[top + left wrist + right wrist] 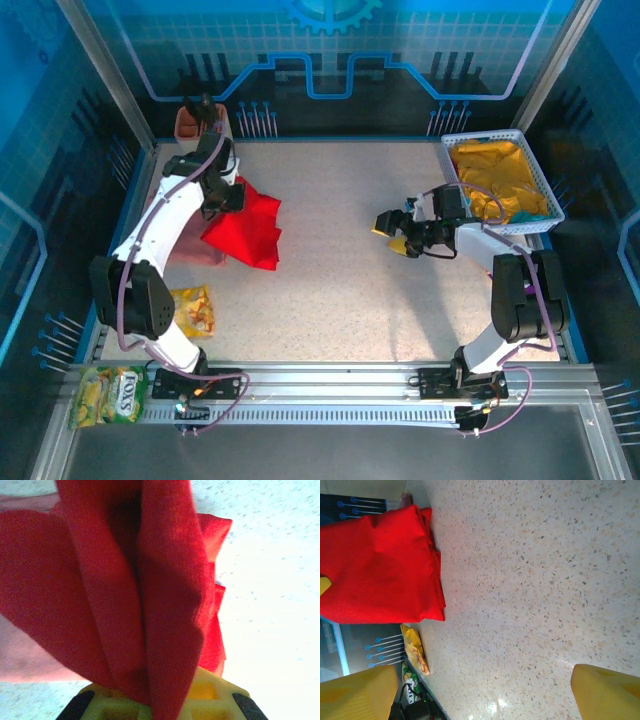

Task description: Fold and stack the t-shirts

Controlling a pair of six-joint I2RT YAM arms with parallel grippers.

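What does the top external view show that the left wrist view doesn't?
The top external view adds the white basket holding yellow cloth, a snack packet and the open right gripper. The left wrist view adds a close-up of the red t-shirt bunched in the shut left gripper. Both show that shirt, the pink t-shirt and the speckled table.

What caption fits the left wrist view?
Left gripper shut on the bunched red t-shirt, pink t-shirt behind, speckled table beyond.

Bunched red tee partly over flat pink tee, far L
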